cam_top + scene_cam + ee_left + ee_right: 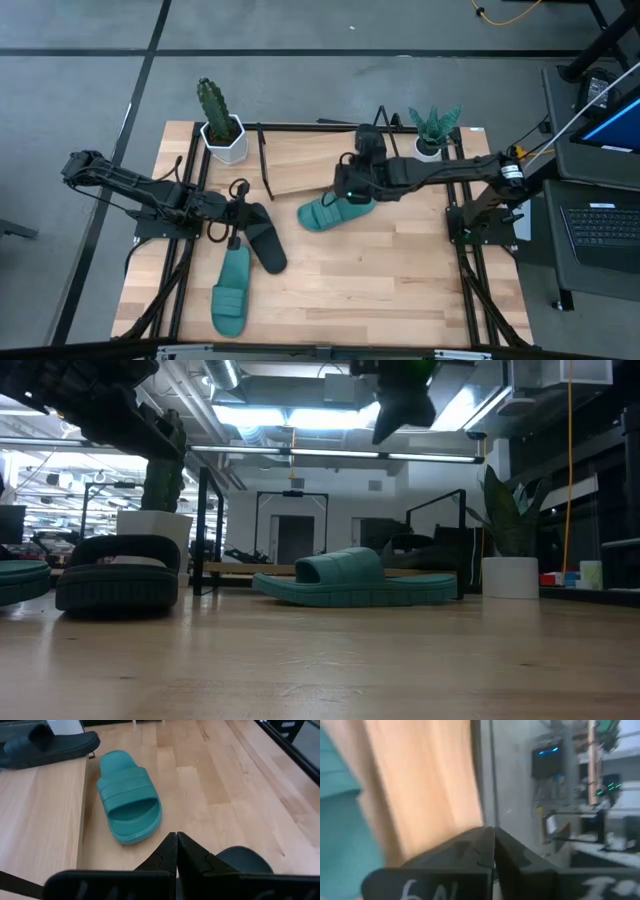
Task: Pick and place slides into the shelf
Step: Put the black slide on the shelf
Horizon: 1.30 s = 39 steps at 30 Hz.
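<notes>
Ribbed teal rubber slide (332, 213) lies beside slanted light-wood shelf (300, 165).

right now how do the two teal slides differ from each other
The teal slide near the shelf lies by the table's middle, right beside the shelf, under the right gripper; the other teal slide lies at the front left, far from the shelf. The first lies crosswise on the table, the second nearly lengthwise. A black slide lies next to the second, under the left gripper. Both are teal, flat on the table, not shelved.
</notes>
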### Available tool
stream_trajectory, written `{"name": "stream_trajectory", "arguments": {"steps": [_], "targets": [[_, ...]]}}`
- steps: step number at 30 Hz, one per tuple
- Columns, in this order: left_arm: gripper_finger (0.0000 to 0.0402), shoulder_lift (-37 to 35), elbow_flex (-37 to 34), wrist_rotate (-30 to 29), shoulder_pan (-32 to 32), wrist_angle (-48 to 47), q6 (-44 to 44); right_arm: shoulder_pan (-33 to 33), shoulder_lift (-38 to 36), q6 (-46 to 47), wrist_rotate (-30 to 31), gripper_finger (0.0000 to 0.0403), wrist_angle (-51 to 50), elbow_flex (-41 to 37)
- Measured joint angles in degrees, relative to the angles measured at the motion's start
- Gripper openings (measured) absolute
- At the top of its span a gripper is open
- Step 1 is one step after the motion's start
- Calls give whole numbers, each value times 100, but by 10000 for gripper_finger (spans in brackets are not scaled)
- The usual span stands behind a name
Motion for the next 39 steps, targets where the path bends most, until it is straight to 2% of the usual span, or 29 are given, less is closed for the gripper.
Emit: {"name": "stream_trajectory", "arguments": {"steps": [5, 11, 16, 21, 26, 29, 39], "targets": [[0, 0, 0, 0, 0, 9, -110, 302, -140, 1077, -91, 5, -304, -411], [0, 2, 0, 0, -23, 12, -110, 823, -545, 1977, -99, 4, 636, -1634], [0, -15, 2, 53, -190, 16, -25, 1320, -962, 1938, -180, 3, 2486, -2722], [0, -4, 103, 160, -470, -118, -622, 1610, -1222, 1607, -354, 2, 4313, -3624], [0, 191, 658, -471, -822, -890, -985, 1640, -1241, 1297, -395, 3, 5399, -4144], [0, 546, 1110, -725, -975, -1525, -1434, 1636, -1243, 1177, -395, 3, 5738, -4315], [0, 2175, 2369, -848, -1618, -3031, -3110, 1454, -1232, 1078, -401, 3, 5834, -4335]]}}
